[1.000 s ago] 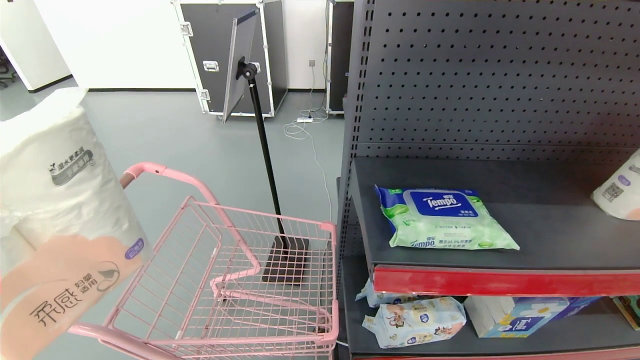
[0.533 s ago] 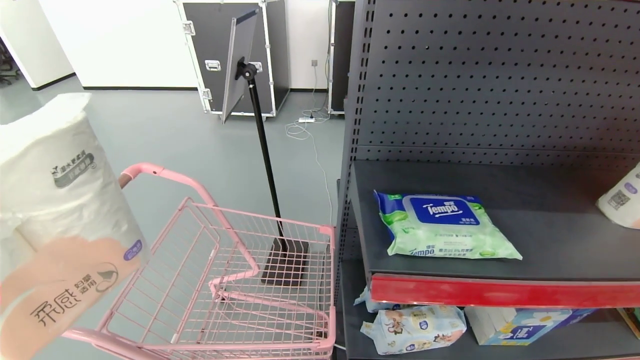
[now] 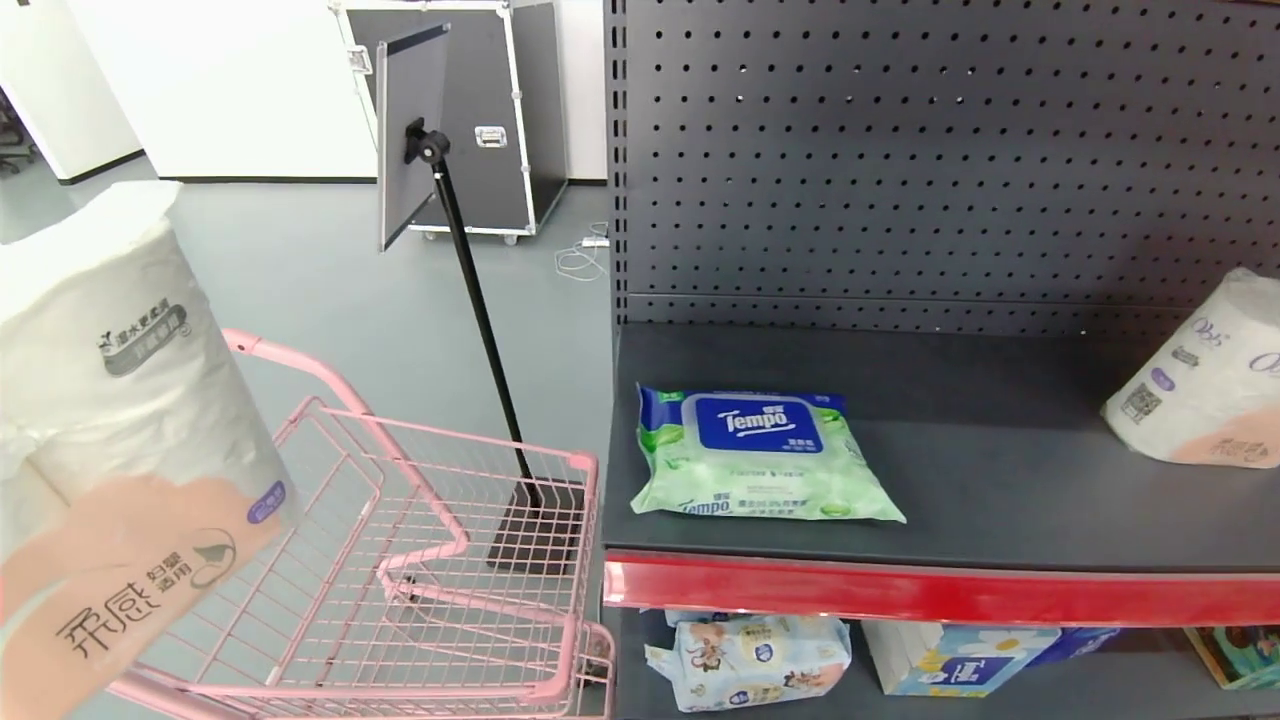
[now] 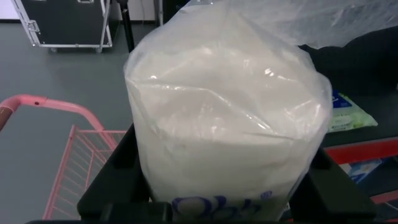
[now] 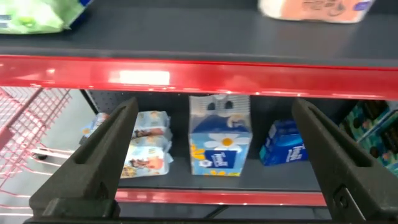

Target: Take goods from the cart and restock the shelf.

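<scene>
Grey floor, dark pegboard shelf (image 3: 1000, 480): toilet-roll pack (image 3: 120, 420) at left edge of head frame beside pink cart (image 3: 440, 432), clamped in left gripper (image 4: 217, 180); right gripper (image 5: 214, 124) spread, empty; carry step, next probably setting down on bare board right of wipes pack (image 3: 760, 465).

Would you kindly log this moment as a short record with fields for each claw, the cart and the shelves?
left claw: shut on roll pack, at the robot's left
right claw: open, nothing in it, facing the lower shelf
cart: pink wire, left of the shelves
upper shelf: wipes lying flat toward its left end; second roll pack at its right
lower shelf: baby wipes and tissue box side by side
</scene>
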`<state>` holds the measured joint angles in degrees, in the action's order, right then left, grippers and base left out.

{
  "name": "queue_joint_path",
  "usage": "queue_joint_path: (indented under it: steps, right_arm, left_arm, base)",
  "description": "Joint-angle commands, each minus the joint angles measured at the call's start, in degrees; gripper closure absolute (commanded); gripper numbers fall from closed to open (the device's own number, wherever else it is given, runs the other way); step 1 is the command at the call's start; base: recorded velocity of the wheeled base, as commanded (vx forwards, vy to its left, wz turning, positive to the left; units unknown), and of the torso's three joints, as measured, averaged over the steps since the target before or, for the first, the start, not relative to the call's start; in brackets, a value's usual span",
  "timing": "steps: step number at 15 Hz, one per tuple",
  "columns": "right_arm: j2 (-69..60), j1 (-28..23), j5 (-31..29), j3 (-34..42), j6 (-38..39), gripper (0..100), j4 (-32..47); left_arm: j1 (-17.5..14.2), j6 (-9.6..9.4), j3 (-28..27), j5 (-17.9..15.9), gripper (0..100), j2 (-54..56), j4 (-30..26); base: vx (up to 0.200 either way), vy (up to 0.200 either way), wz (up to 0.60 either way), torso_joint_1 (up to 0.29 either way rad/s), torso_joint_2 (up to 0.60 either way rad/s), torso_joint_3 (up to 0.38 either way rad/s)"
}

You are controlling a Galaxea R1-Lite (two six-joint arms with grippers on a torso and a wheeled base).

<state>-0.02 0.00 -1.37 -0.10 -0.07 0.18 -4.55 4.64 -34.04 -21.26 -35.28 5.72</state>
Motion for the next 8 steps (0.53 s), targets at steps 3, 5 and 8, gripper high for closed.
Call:
queue_joint_path:
  steps: [3, 5, 8]
  right_arm:
    - [0.02, 0.00, -0.04, 0.01, -0.01, 0, -0.01]
    - [0.02, 0.00, 0.05, 0.01, -0.01, 0, -0.01]
    - [0.02, 0.00, 0.05, 0.01, -0.01, 0, -0.01]
  left_arm:
    - [-0.02, -0.34, -0.07, -0.01, 100, 0.39, 0.08]
    - [-0.02, -0.34, -0.07, -0.01, 100, 0.39, 0.08]
    - [-0.02, -0.43, -0.15, -0.01, 100, 0.47, 0.17]
  base:
    - [0.000, -0.200, 0.00, 0.001, 0.01, 0.002]
    - [0.000, -0.200, 0.00, 0.007, 0.00, 0.002]
    - [0.000, -0.200, 0.00, 0.002, 0.00, 0.002]
